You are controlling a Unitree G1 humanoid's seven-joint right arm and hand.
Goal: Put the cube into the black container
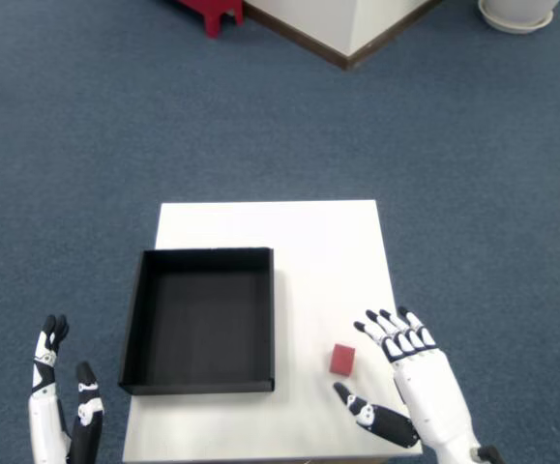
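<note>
Red cube lay loose near the desk's right front edge, just right of the empty black container. Right hand beside it, fingers spread, holding nothing; seemingly poised for the grasp.

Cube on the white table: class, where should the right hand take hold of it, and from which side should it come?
Probably pinch the cube across two opposite side faces, coming from its right, where the open right hand already sits with thumb low and fingers apart. The cube lies flat and free on the table, clear of the black container to its left, so its sides look reachable.
</note>
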